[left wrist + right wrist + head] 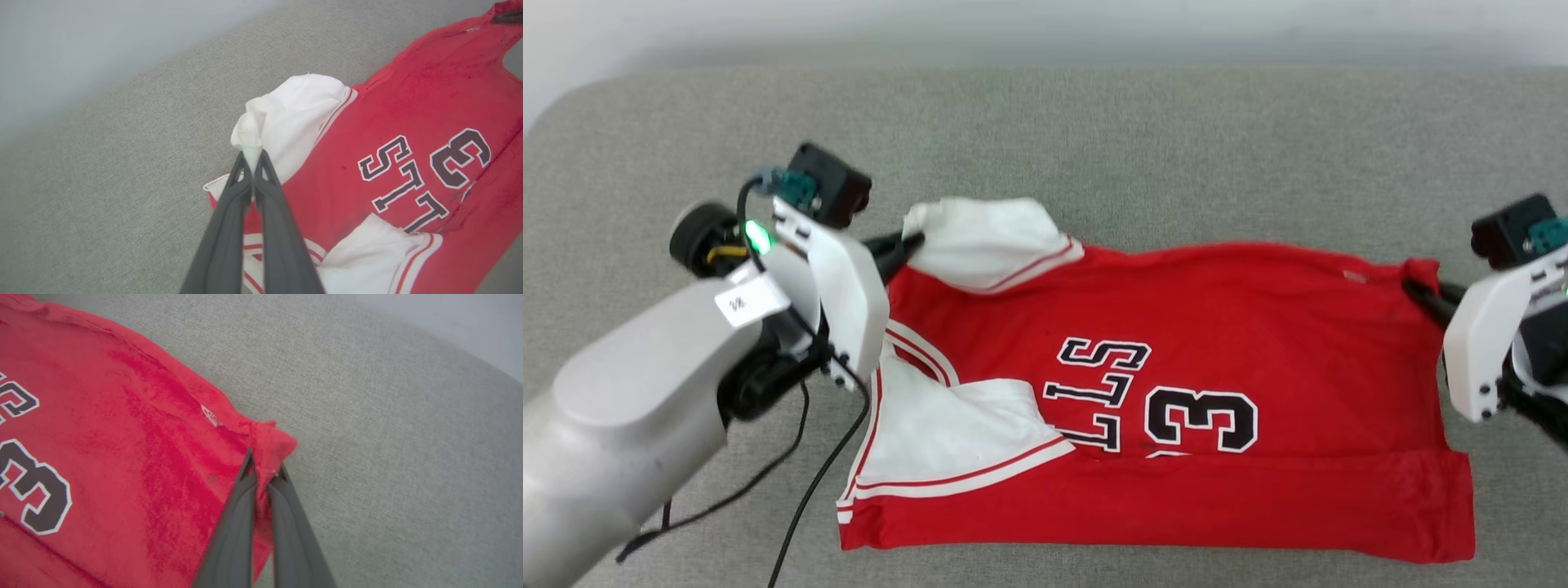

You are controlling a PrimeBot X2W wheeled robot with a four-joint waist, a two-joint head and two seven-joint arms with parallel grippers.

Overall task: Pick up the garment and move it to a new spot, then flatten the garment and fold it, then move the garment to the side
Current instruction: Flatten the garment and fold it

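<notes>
Two end effectors were mine, and both were clamped on the garment (1217, 327), which lay spread across the middle of the head view on a grey woven surface (1094, 139). My left end effector (913, 243), in the upper left of that frame, pinched a bunched bit of the white sleeve (988, 241). In my left wrist view the fingers (229, 212) met on a small peak of white cloth. My right end effector (1411, 287), at the right edge of the frame, gripped the garment's upper right red corner. My right wrist view showed that corner puckered between closed fingers (235, 522).

Much of my right arm was cut off by the frame edge. My left forearm (629, 408) covered the lower left and hid part of the garment's left edge by the striped trim. A red fold (1176, 506) along the bottom lay over the print, so I could read only "LLS" (1098, 392) and a "3" (1201, 420), upside down. A second sleeve (947, 433) lay folded onto the chest. A small pale mark (1354, 276) near the upper right edge was too small to make out. A black cable (825, 465) trailed below my left wrist.
</notes>
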